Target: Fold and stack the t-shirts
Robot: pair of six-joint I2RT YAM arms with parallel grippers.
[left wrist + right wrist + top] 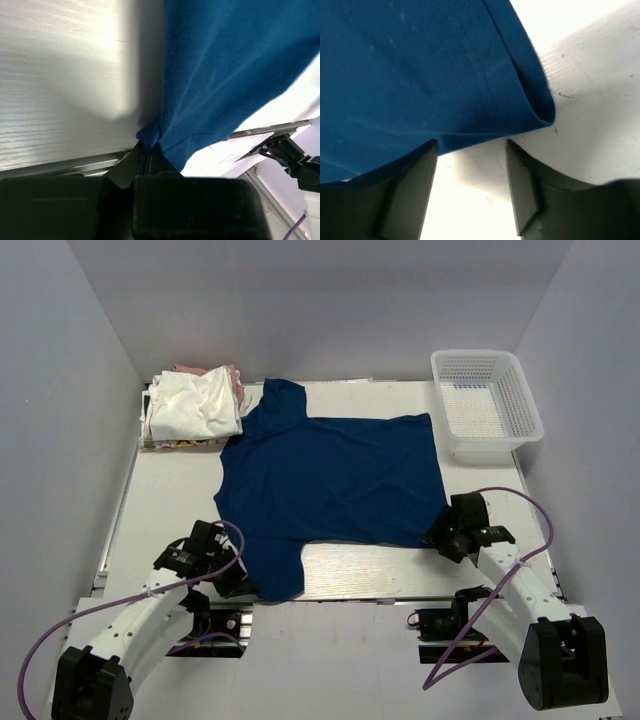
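We see a white table with a navy t-shirt spread flat across its middle (one sleeve hangs over the near edge). At the far left lies a pile of white and pink shirts; at the far right stands a white mesh basket.

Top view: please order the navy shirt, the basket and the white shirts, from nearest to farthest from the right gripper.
1. Navy shirt: in the middle; its near-right corner lies right at the right gripper.
2. Basket: at the far right, straight beyond the gripper.
3. White shirts: piled at the far left, across the whole navy shirt.
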